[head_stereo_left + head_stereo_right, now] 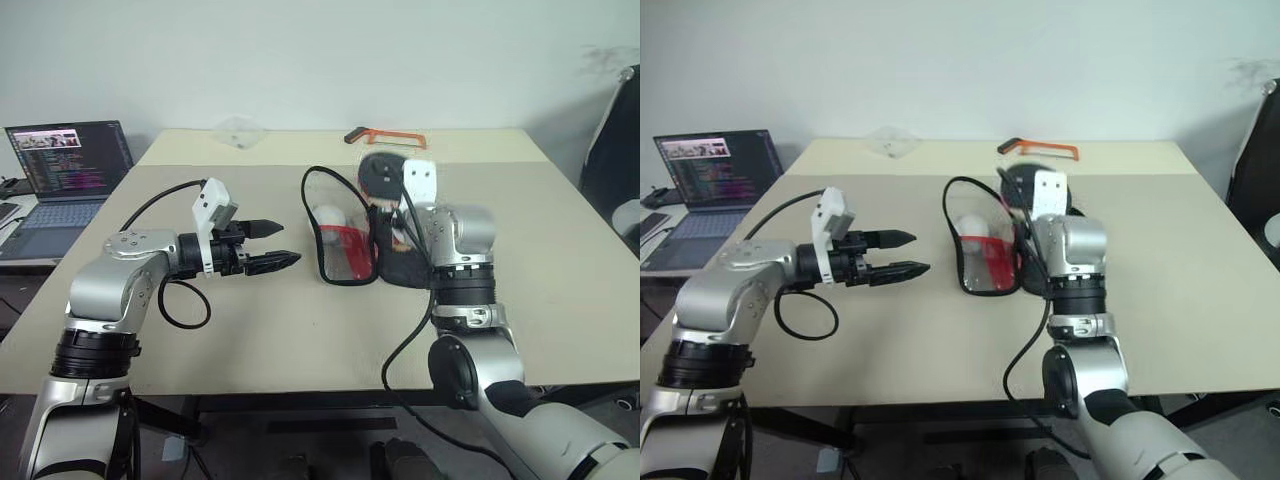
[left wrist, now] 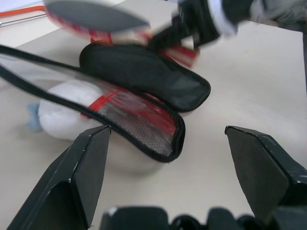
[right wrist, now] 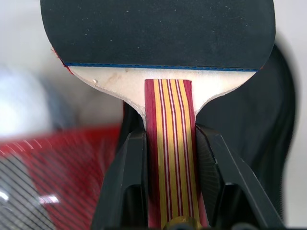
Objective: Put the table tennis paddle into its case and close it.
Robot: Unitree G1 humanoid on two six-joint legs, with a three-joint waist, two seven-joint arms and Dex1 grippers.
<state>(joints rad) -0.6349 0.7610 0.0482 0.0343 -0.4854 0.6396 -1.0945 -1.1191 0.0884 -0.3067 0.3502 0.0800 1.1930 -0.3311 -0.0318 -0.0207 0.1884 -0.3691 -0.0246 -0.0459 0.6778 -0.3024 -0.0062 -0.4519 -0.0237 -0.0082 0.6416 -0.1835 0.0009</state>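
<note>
The table tennis paddle (image 3: 158,31) has a black face and a striped tan and red handle. My right gripper (image 3: 170,139) is shut on that handle and holds the paddle (image 1: 378,170) just above the case. The case (image 1: 350,248) lies open mid-table: a clear flap with a red band stands on the left. Its black half (image 2: 144,72) lies under the paddle. A white lump (image 1: 328,215) sits inside the clear flap. My left gripper (image 1: 290,243) hovers open to the left of the case, pointing at it, and holds nothing.
A laptop (image 1: 70,170) stands open on a lower desk at the far left. An orange-framed tool (image 1: 385,137) and a clear plastic piece (image 1: 238,130) lie near the table's far edge. A dark chair (image 1: 615,150) stands at the right.
</note>
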